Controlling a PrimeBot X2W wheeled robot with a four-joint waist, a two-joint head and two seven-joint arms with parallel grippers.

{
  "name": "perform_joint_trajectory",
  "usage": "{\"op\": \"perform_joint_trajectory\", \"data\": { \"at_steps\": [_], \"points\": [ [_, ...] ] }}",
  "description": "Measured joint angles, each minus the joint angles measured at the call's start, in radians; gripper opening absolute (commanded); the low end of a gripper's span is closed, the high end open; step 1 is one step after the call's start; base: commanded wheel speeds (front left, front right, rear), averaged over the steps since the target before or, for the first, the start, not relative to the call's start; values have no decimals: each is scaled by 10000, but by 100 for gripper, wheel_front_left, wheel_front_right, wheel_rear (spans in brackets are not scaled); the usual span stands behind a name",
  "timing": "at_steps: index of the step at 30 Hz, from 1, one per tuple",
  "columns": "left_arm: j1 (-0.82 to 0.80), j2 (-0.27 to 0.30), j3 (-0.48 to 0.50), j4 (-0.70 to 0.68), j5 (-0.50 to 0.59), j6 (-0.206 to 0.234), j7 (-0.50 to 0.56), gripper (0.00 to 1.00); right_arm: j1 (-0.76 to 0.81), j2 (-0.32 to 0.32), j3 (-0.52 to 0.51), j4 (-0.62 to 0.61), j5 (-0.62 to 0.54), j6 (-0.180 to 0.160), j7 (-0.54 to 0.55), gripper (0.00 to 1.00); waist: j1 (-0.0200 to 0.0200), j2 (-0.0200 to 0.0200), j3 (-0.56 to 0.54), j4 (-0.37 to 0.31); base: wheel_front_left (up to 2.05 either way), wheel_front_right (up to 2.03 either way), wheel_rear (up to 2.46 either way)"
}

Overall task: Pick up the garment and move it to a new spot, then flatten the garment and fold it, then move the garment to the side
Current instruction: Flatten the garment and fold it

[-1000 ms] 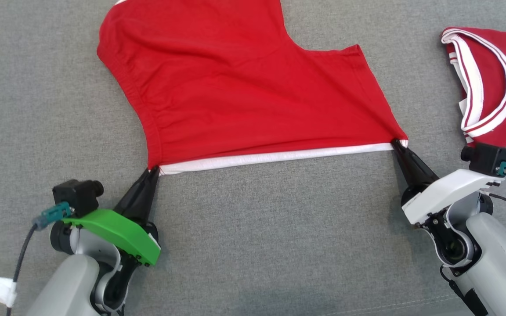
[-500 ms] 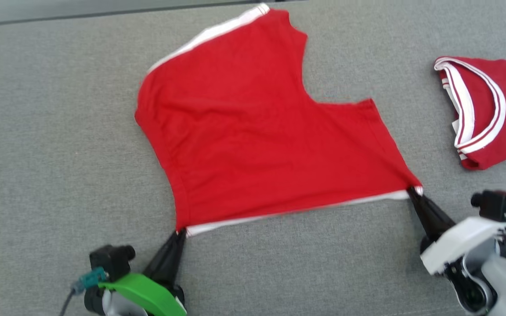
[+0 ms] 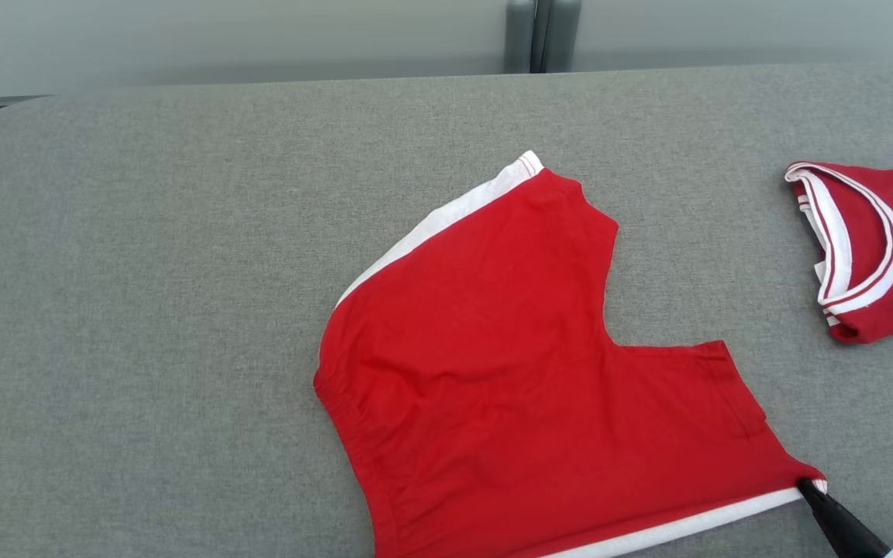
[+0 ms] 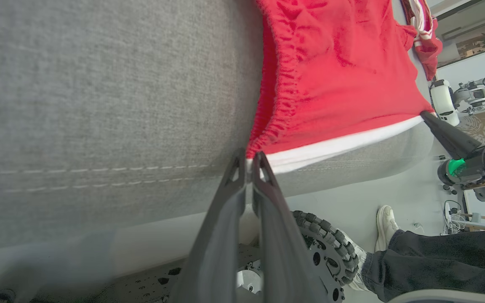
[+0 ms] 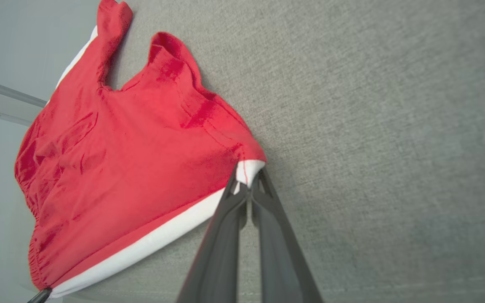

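Right end effector (image 3: 809,488), head view: clamped on a corner of the red garment (image 3: 539,387), which is spread on the grey counter (image 3: 144,310). Left wrist view: left end effector (image 4: 249,162) pinches the opposite corner. Right wrist view: white edge taut. Judged step: flattening; next, release.
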Motion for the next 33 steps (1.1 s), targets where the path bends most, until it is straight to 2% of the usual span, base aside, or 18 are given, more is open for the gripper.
{"op": "perform_joint_trajectory", "data": {
  "at_steps": [4,8,13,15,18,25,30,33],
  "points": [
    [197,514,167,-851,-466,-63,520,0,-61,-127,-242,-1080,355,146,-2,0,0,0,111,113,0,0,0],
    [-145,571,623,-1870,-1360,-61,1049,0,-1011,-167,-422,-2067,690,184,100,0,0,0,403,154,0,0,0],
    [-1001,746,963,-2938,-1824,-15,1724,0,-2332,-456,-378,-2803,665,173,581,0,0,0,794,254,0,0,0],
    [-1499,800,1037,-3373,-1964,178,2142,0,-3021,-579,-360,-3032,642,163,872,0,0,0,1020,332,0,0,0],
    [-2483,773,1250,-3841,-2454,713,2940,0,-4242,-633,-366,-3060,734,98,1488,0,1,0,1491,556,0,0,0],
    [-4146,483,1875,-4121,-2581,1814,3580,0,-5829,-857,-449,-2694,635,-539,2314,0,2,0,2358,1119,0,0,0],
    [-4977,167,2155,-3848,-2698,1914,3741,0,-6924,-909,-393,-2339,337,-706,2598,0,3,0,2961,1579,0,0,0],
    [-5161,94,2353,-3498,-2704,1990,3753,0,-7432,-702,65,-2067,178,-679,2838,0,3,0,3268,1831,0,0,0]
  ]
}}
